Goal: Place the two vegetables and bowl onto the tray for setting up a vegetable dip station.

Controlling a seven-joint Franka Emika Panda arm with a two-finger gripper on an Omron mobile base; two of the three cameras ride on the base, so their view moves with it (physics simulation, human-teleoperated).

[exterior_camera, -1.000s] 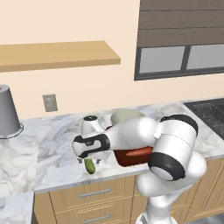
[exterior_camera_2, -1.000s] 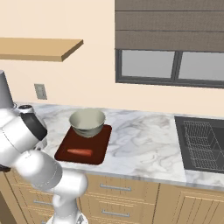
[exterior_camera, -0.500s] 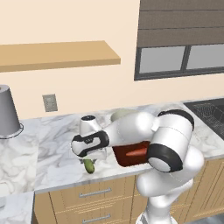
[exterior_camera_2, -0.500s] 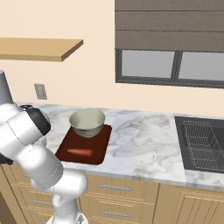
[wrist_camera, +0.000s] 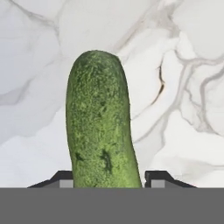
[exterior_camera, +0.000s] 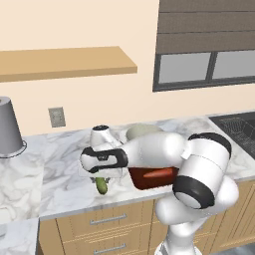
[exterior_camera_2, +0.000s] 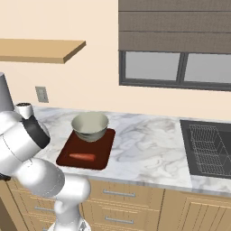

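my two-finger gripper (wrist_camera: 107,179) is clamped on the short stubby dark green cucumber (wrist_camera: 102,124), one tip (wrist_camera: 61,177) on each flank, near one end so most of its length projects ahead. it sits low over the white marble counter (exterior_camera: 60,174), just beside the flat reddish-brown tray (exterior_camera_2: 101,146). that tray carries the slim orange carrot (exterior_camera_2: 82,157) and greyish-green bowl (exterior_camera_2: 90,127); in my judgement only the cucumber remains.

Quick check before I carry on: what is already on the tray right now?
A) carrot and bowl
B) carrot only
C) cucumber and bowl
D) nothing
A: in the right base view the carrot and the bowl sit on the tray, while in the left base view the cucumber is on the marble counter left of the tray, between the jaws.
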